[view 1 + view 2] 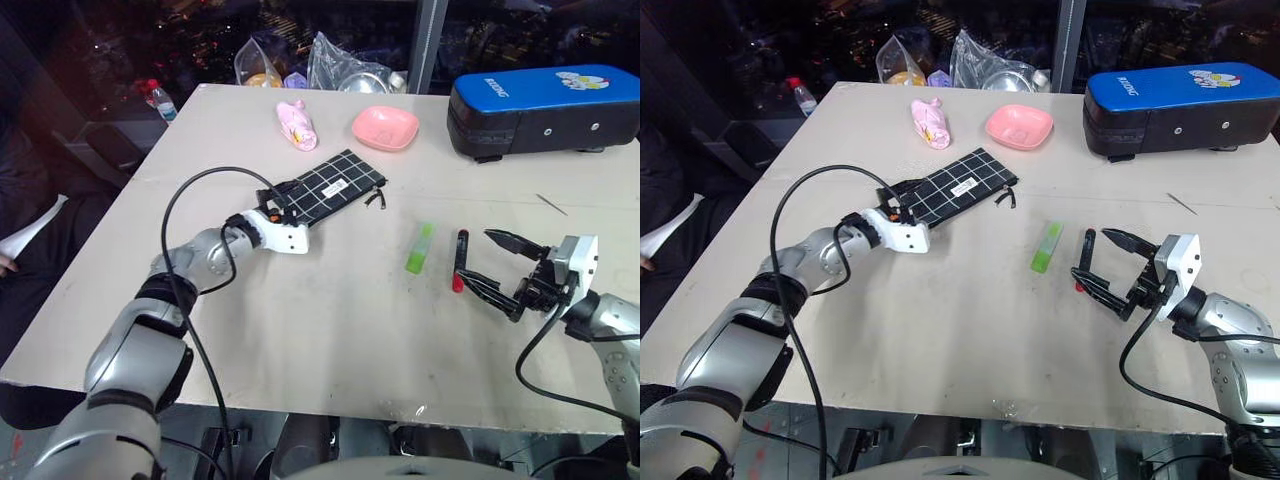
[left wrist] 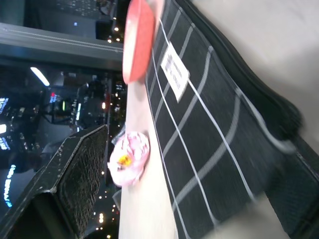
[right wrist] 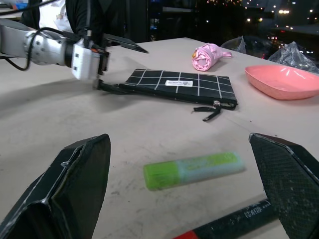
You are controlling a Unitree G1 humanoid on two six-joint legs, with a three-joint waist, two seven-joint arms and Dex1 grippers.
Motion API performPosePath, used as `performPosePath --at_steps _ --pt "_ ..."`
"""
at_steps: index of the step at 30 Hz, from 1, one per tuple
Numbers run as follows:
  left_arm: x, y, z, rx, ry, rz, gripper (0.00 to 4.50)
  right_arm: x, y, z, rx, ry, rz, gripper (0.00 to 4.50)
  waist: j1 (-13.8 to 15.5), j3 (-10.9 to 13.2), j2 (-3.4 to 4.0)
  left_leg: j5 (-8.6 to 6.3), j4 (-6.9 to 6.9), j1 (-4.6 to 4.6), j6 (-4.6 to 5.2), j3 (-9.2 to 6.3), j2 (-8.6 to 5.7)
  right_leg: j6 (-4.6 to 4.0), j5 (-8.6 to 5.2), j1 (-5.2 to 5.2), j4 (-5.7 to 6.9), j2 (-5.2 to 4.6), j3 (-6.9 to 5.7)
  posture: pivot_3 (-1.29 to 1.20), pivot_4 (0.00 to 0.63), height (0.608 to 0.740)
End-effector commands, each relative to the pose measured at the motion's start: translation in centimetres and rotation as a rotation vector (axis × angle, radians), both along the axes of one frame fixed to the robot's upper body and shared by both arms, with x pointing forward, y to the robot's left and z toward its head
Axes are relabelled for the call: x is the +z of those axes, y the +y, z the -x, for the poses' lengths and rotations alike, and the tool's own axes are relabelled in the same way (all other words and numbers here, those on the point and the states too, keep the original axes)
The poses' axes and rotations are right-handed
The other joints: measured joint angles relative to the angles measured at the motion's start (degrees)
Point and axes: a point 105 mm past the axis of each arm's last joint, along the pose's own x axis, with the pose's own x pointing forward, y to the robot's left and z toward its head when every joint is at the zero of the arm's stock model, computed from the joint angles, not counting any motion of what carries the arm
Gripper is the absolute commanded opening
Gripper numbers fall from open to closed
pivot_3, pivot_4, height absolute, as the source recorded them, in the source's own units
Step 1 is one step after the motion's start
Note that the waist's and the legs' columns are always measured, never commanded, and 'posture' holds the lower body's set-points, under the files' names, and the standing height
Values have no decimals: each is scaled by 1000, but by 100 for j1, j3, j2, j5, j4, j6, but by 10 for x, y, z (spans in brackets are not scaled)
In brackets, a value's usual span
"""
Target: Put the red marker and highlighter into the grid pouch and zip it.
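We had both tools spread wide, the left tool at the pouch's end, well away from the marker.

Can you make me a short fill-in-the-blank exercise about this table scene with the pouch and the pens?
1. The highlighter lying beside the red marker is ____ in colour.
2. The left gripper is at the end of the ____.
3. The right gripper has its jaws ____ near the red marker.
4. The dish beyond the pouch is ____.

Missing words: green; grid pouch; open; pink
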Motion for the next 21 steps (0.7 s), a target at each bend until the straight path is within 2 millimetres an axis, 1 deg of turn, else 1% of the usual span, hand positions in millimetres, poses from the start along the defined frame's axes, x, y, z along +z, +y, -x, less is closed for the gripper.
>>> performPosePath --at_steps 1,3,6,9,10,11,12,14,19,21 --pt "8 -4 -9 27 -22 28 4459 10 1 0 -1 -44 -5 4500 -2 2 -3 2 2 -5 -3 5 -4 1 0 -5 1 0 0 0 150 688" --pt "7 -8 -10 26 -21 34 4459 10 1 0 -3 -46 -5 4500 -11 3 -4 3 1 -6 -4 23 -5 2 0 -6 0 0 -2 0 150 688" --pt "6 -13 -11 17 -23 45 3751 10 1 1 -9 -47 -6 4500 -26 4 -6 3 -1 -5 -5 27 -4 3 -1 -8 -1 1 -3 0 150 688" --pt "8 -16 -9 -2 -32 70 2300 10 0 1 -15 -48 -5 4500 -51 16 -26 3 -1 -6 -5 27 -3 3 -1 -9 -1 1 -3 0 150 688" --pt "8 -18 -8 -14 -35 79 1962 10 0 1 -17 -49 -6 4500 -65 20 -33 3 -1 -6 -5 27 -2 3 -1 -9 0 1 -3 0 150 688" --pt "8 -20 -6 -25 -38 84 1332 10 0 1 -18 -49 -6 4500 -72 20 -33 3 -1 -7 -5 25 -1 2 0 -9 -1 1 -4 0 150 688" --pt "8 -21 -5 -37 -43 90 974 10 0 1 -18 -49 -7 4500 -73 19 -32 3 -1 -6 -5 24 0 2 -1 -9 -1 -1 -4 0 150 688" --pt "8 -22 -2 -53 -49 102 26 11 1 1 -17 -51 -10 4500 -70 18 -32 3 -1 -6 -5 21 0 2 0 -8 0 -2 -3 0 150 688" --pt "13 -23 4 -81 -53 177 26 16 6 -3 -4 -64 -33 4500 -87 18 -33 3 0 -6 -5 20 -1 2 0 -7 0 -3 -3 0 150 688" --pt "17 -24 7 -90 -22 254 26 21 9 -6 0 -73 -61 4500 -109 18 -32 3 0 -6 -5 20 0 2 0 -8 0 -3 -3 0 150 688"
